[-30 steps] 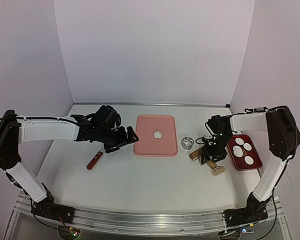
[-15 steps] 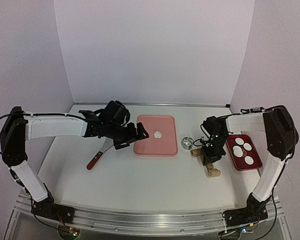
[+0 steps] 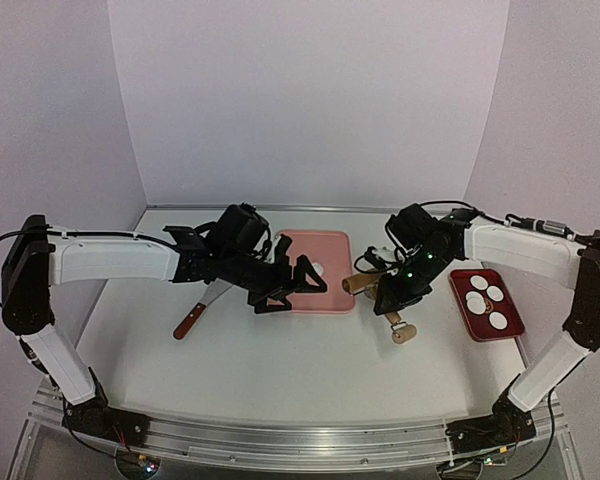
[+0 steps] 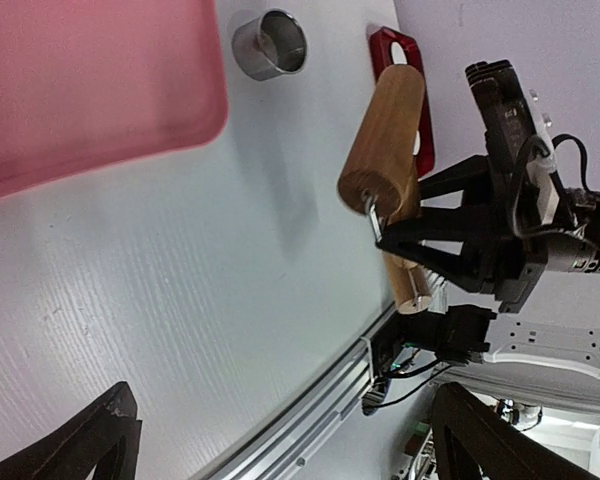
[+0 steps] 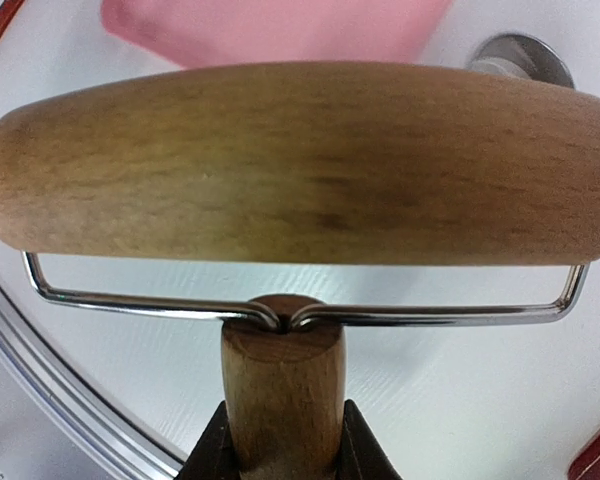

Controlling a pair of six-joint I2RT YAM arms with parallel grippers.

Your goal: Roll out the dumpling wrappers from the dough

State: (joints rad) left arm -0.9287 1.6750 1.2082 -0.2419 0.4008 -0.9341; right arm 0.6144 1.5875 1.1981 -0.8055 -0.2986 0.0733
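Observation:
The dough (image 3: 317,267) is a small white lump on the pink board (image 3: 325,245). My left gripper (image 3: 302,285) is open and empty, hovering over the board's near edge just beside the dough; in the left wrist view its fingers (image 4: 100,440) stand wide apart. My right gripper (image 3: 390,303) is shut on the wooden handle (image 5: 283,395) of a rolling pin (image 5: 300,165) and holds it off the table at the board's right edge. Four round white dumpling wrappers (image 3: 486,300) lie in the red tray (image 3: 510,330) at the right.
A metal ring cutter (image 4: 270,43) stands on the table right of the board, also in the right wrist view (image 5: 520,55). A knife with a brown handle (image 3: 190,320) lies left of the board, under my left arm.
My left gripper has moved right from the knife to the board's near edge. My right gripper has lifted the rolling pin off the table and carried it left toward the board.

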